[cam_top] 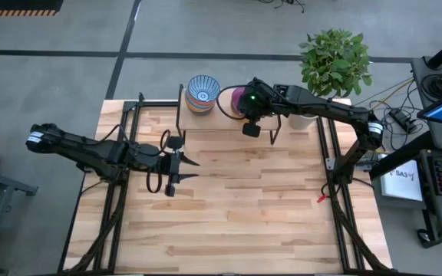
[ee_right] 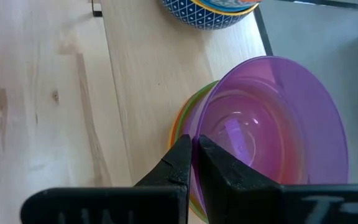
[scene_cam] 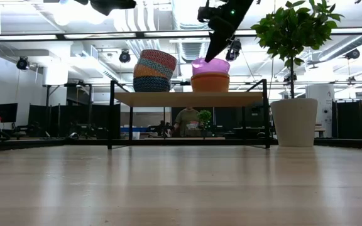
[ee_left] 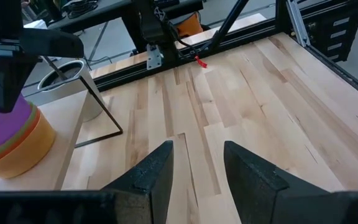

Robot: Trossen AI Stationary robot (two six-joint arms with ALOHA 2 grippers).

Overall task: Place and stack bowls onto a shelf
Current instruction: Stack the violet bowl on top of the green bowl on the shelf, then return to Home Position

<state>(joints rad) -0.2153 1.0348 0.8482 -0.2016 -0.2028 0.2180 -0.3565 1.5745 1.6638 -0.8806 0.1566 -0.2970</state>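
Pale wood tabletop (cam_top: pixel 229 207) lies bare in front of the shelf (scene_cam: pixel 187 98) — two stacks of bowls stand on that shelf. The right gripper (ee_right: pixel 194 163) pinches its fingers on the rim of the purple bowl (ee_right: pixel 272 130) topping the stack nearer the white plant pot (scene_cam: pixel 293 121), which stands just beside the shelf. The patterned stack (scene_cam: pixel 153 71) sits at the shelf's other end. The left gripper (cam_top: pixel 186 169) hovers over the tabletop before the shelf, fingers parted, holding nothing.

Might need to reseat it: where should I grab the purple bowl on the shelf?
By its thin rim, from above. The purple bowl sits upright, nested on the plain stack on the shelf, so its sides are partly buried. The right gripper already pinches the rim on the side facing the table.
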